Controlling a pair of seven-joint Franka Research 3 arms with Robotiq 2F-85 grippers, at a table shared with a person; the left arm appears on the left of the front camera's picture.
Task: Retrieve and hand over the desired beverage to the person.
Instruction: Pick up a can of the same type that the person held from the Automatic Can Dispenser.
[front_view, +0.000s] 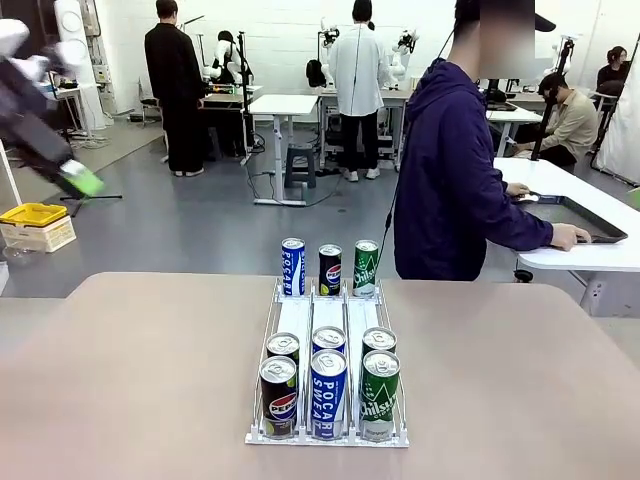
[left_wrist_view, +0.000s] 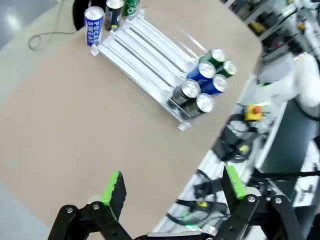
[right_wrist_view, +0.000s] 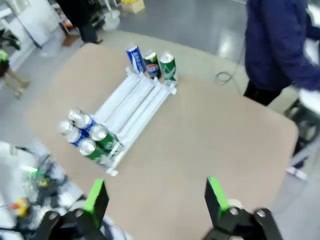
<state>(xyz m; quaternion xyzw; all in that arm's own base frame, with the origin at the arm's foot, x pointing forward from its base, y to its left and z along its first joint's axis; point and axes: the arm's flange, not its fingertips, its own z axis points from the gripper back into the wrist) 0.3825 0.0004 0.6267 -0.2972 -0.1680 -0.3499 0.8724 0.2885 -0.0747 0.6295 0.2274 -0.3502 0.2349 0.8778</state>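
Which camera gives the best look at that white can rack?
The front view: the rack sits centred and sharp, its whole length visible, with the labels on the cans readable. Both wrist views see it from above, slanted and blurrier, the near cans showing mostly their tops.

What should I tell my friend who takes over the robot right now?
The left gripper is open and empty, raised off the left side of the table.
The right gripper is open and empty, high over the table.
The rack sits mid-table, with six near cans at the robot's end and three far cans standing at the other end.
The person is at the far side, turned toward a white table.
Done: no can taken yet.
Left: pick the wanted can and hand it over.
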